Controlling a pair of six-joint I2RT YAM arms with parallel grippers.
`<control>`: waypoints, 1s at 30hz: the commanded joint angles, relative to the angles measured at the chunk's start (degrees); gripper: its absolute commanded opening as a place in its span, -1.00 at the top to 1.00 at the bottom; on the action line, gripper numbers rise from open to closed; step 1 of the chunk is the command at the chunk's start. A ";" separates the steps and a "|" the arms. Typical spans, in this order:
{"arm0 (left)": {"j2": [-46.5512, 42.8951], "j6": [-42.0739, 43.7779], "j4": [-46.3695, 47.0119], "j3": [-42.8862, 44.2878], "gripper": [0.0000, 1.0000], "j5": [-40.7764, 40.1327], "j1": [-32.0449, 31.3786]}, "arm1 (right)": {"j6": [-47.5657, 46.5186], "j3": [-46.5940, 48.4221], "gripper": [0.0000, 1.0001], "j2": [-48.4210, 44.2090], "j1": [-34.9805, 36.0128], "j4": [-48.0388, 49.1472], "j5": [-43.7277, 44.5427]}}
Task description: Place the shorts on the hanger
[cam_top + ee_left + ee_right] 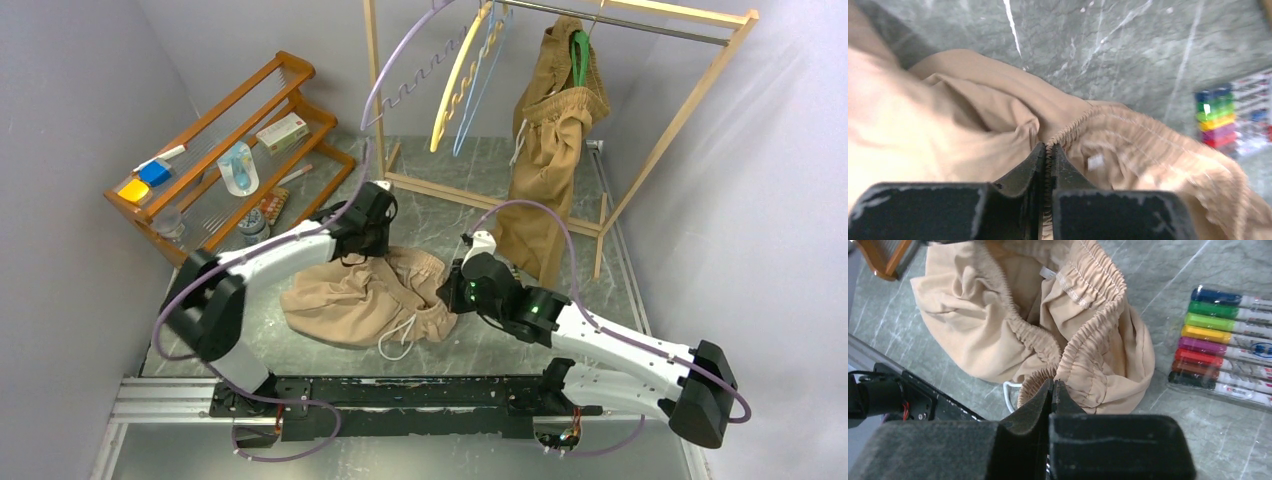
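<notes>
The light tan shorts (345,300) lie bunched on the grey table, their white drawstring (398,340) trailing toward the near edge. My left gripper (365,250) is at their far edge. In the left wrist view the left gripper (1049,146) is shut on the gathered waistband (1073,127). My right gripper (455,297) is at the right end of the shorts. In the right wrist view the right gripper (1053,382) is shut on the elastic waistband (1083,340). The thin light-blue hanger (482,85) hangs on the wooden rack (640,18) at the back.
A yellow hanger (455,85) and a lilac hanger (400,95) hang beside the blue one. Darker brown shorts (545,160) on a green hanger hang to their right. A pack of coloured markers (1228,347) lies by the shorts. A wooden shelf (230,150) stands at the back left.
</notes>
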 commanded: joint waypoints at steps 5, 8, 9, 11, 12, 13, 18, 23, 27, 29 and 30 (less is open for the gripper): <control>-23.44 -4.73 -5.18 -1.19 0.86 -8.38 -0.51 | -0.24 10.07 1.00 -4.32 0.06 -4.96 11.09; -31.09 -4.52 -6.10 0.18 0.86 -11.17 -0.49 | -2.10 15.33 1.00 -5.59 0.12 -6.82 14.32; -33.27 -4.19 -5.83 0.96 0.86 -11.63 -0.47 | -2.98 17.10 1.00 -5.97 0.05 -6.92 15.15; -36.60 -2.52 -5.26 3.50 0.86 -11.47 -0.46 | -5.60 21.00 1.00 -6.74 0.06 -6.65 16.43; -37.64 -1.78 -5.65 5.64 0.86 -11.55 -0.44 | -6.94 23.44 1.00 -6.93 0.06 -6.74 17.14; -38.18 -1.12 -6.42 8.10 0.86 -11.72 -0.49 | -8.09 25.89 1.00 -6.93 0.05 -6.87 17.49; -39.12 1.36 -5.82 17.62 0.86 -8.66 -0.50 | -12.64 34.91 1.00 -6.56 0.06 -6.77 17.37; -42.62 0.46 -4.72 12.68 0.86 -8.87 -0.48 | -11.05 33.30 1.00 -6.25 0.06 -8.46 15.88; -44.99 -3.12 -7.90 2.59 0.86 -8.81 -0.47 | -8.02 26.99 1.00 -5.87 0.06 -11.66 14.05; -46.52 -5.39 -7.73 -3.94 0.86 -7.67 -0.51 | -6.61 23.54 1.00 -5.48 0.06 -12.49 12.75; -47.24 -6.18 -7.49 -6.84 0.86 -7.18 -0.50 | -5.97 21.98 1.00 -5.14 0.06 -12.54 11.80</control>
